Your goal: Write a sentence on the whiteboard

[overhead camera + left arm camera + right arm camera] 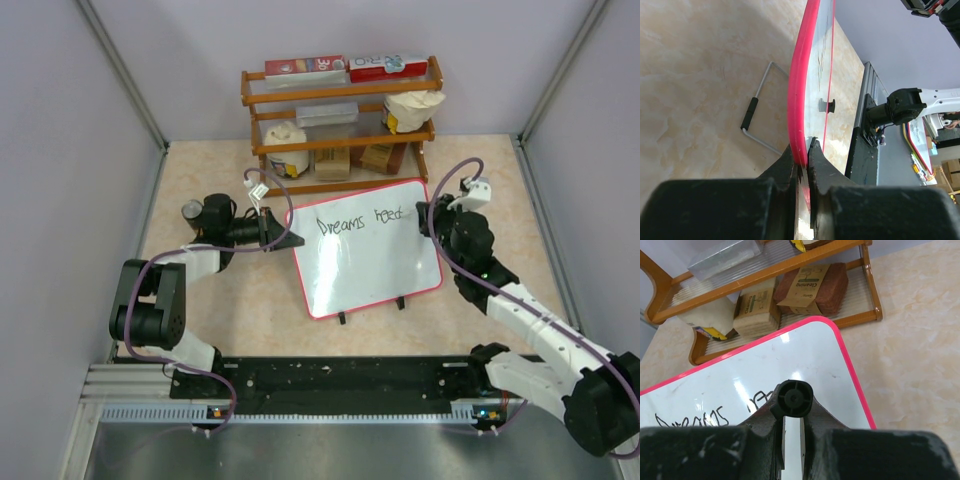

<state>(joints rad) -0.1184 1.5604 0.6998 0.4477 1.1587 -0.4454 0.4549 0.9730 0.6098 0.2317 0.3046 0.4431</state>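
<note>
Whiteboard [365,255], white rectangular panel in thin red frame, on beige marbled tabletop [200,180] before orange wooden rack [330,97].
Left gripper [801,150] clenched on the frame's left edge; right gripper [792,415] at the right edge, grasping a black marker [792,398]; black handwritten lettering [360,222] "Dreams need" runs across the upper part.

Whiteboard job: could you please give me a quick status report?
Left gripper shut on whiteboard, red edge. Right gripper shut on marker, near board's right edge. Sentence reads "Dreams need" so far. Wooden shelf behind board.
</note>
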